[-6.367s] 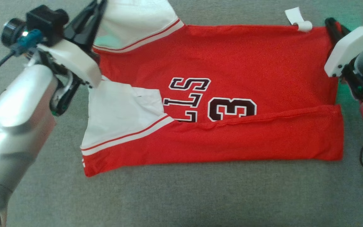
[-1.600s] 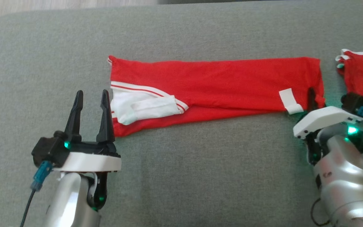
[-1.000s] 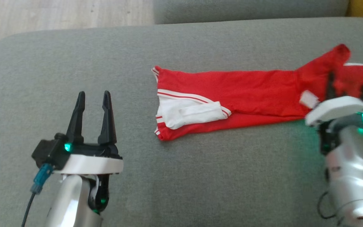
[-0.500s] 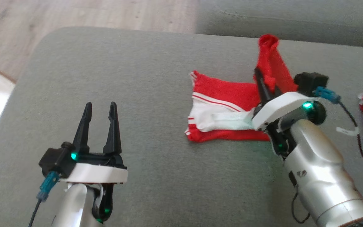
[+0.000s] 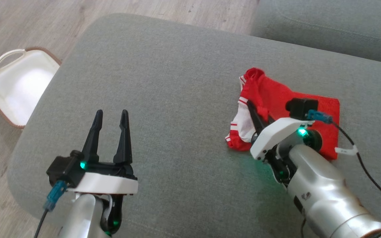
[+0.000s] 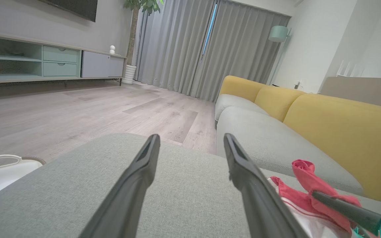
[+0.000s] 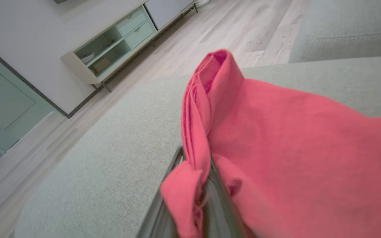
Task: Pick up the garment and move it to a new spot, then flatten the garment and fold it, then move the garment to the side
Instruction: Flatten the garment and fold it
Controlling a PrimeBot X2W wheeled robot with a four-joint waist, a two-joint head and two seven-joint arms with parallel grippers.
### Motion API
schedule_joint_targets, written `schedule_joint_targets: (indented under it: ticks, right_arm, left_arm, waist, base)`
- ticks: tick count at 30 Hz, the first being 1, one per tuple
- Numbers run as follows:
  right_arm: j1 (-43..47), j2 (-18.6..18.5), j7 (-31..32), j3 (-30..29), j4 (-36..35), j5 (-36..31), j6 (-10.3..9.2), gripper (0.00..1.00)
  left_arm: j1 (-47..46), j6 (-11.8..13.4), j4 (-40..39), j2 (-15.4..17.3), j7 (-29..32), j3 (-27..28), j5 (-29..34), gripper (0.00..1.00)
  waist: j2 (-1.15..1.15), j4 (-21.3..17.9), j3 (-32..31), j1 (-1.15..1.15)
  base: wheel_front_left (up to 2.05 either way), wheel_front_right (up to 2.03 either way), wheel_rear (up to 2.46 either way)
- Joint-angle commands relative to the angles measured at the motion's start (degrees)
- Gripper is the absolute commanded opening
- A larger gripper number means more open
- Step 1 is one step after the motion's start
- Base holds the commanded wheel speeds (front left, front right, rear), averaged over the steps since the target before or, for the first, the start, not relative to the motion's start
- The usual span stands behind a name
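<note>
On the grey cushion [image 5: 164, 66], right tool [image 5: 250, 105] pinches garment [image 5: 276, 96] edge; left tool [image 5: 111, 114] spread, well apart.

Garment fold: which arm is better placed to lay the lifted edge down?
Right, probably. The right gripper is shut on a bunched edge of the red garment, directly over the folded part. The left gripper is open over bare sofa cushion, well apart from it.

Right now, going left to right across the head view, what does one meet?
white basket on the floor → left gripper, open over the cushion → red garment
</note>
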Motion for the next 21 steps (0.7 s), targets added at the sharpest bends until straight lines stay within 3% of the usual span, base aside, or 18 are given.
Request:
schedule_joint_targets:
  ticks: [1, 2, 3, 10, 14, 16, 21]
  right_arm:
    - [-0.2, 0.9, -0.7, 1.8, -1.0, 0.9, 0.12, 0.03]
    - [0.0, 0.9, -0.8, 2.7, -0.6, 1.8, 0.12, 0.90]
    - [0.0, 0.9, -0.8, 4.0, -0.9, 2.8, 0.12, 1.00]
    - [-2.7, 0.9, -4.0, 9.7, -2.6, 6.0, 0.12, 1.00]
    - [-5.3, 0.9, -5.5, 9.2, -2.6, 3.3, 0.12, 1.00]
    - [-7.7, 0.9, -5.6, 5.8, -2.3, -3.4, 0.12, 1.00]
    - [-4.9, -0.6, -5.6, -9.3, -8.4, -20.0, 0.12, 1.00]
  left_arm:
    - [-1.6, 0.3, -1.5, 0.3, -0.3, 1.4, -0.3, 1.00]
    - [-1.6, 0.3, -1.5, 0.3, -0.3, 1.4, -0.3, 1.00]
    - [-1.6, 0.4, -1.4, 0.3, -0.3, 1.4, -0.2, 1.00]
    - [-1.6, 0.5, -1.7, 0.3, -0.3, 2.8, 0.1, 1.00]
    - [-1.8, 0.4, -2.4, 0.3, -0.3, 4.1, 0.5, 1.00]
    - [-2.0, 0.4, -3.1, 0.3, -0.3, 5.0, 0.7, 1.00]
    - [-2.5, 0.3, -4.3, 0.3, -0.3, 6.2, 1.3, 1.00]
  waist:
    - [0.00, 0.2, 0.2, 0.00]
    - [0.00, 0.3, 0.2, 0.00]
    - [0.00, 0.2, 0.2, 0.00]
    - [0.00, -4.0, 0.2, 0.00]
    - [0.00, -7.8, 0.0, 0.00]
    - [0.00, -9.9, 0.1, 0.00]
    - [0.00, -14.2, 0.2, 0.00]
  base:
    - [0.00, 0.00, 0.00]
    - [0.00, 0.00, 0.00]
    - [0.00, 0.00, 0.00]
    - [0.00, 0.00, 0.00]
    - [0.00, 0.00, 0.00]
    - [0.00, 0.00, 0.00]
    - [0.00, 0.00, 0.00]
